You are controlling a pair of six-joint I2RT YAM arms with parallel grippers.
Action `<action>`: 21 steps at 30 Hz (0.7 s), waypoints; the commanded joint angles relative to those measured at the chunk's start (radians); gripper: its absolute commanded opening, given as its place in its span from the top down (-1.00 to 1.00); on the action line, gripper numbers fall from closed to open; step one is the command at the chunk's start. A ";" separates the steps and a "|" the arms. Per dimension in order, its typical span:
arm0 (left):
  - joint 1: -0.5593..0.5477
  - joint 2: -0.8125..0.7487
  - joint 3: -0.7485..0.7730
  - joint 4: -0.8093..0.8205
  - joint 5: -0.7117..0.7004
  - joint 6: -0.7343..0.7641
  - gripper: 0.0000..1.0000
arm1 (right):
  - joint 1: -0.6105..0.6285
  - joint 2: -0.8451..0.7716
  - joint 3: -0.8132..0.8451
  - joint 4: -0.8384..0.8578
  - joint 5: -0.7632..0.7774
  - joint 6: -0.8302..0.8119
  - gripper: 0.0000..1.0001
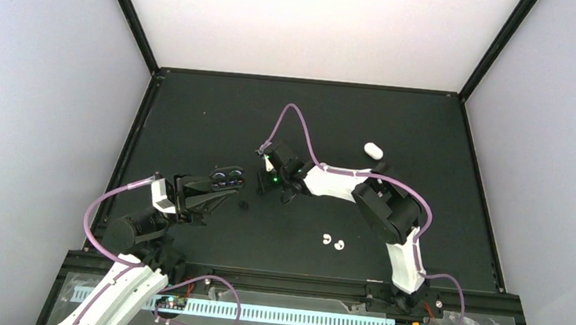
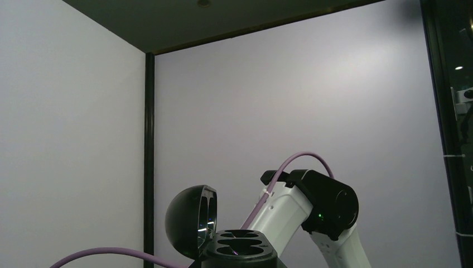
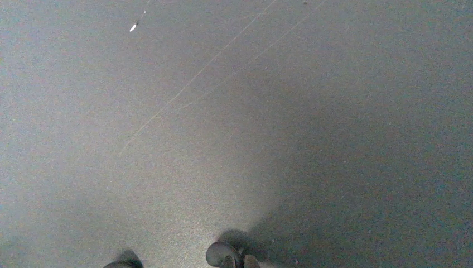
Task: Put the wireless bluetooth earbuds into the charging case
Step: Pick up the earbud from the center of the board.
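Note:
The black charging case (image 1: 227,178) is lifted off the mat with my left gripper (image 1: 216,188) shut on it. In the left wrist view its lid (image 2: 189,220) stands open and the two wells in its base (image 2: 241,245) look empty. My right gripper (image 1: 287,196) is down at the mat, just right of the case. Its fingertips (image 3: 252,262) are shut, with a round black earbud (image 3: 222,253) at their left side. Another black earbud (image 1: 243,204) lies on the mat below the case. Two white earbuds (image 1: 327,240) (image 1: 338,244) lie side by side near the right arm.
A closed white case (image 1: 373,149) rests on the mat at the back right. A dark rounded thing (image 3: 120,262) shows at the bottom left edge of the right wrist view. The right arm's elbow (image 1: 391,211) hangs over the mat's right half.

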 commanded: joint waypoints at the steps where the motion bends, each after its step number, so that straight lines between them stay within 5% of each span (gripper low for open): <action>1: 0.006 0.006 0.015 0.035 0.012 -0.006 0.97 | 0.010 -0.040 -0.025 -0.021 -0.042 0.024 0.98; 13: 0.007 0.004 0.015 0.028 0.010 -0.003 0.97 | 0.011 -0.186 -0.086 -0.023 -0.011 0.045 0.98; 21: 0.006 -0.003 0.020 -0.002 -0.003 0.015 0.97 | -0.040 -0.462 -0.247 -0.046 0.085 0.083 0.98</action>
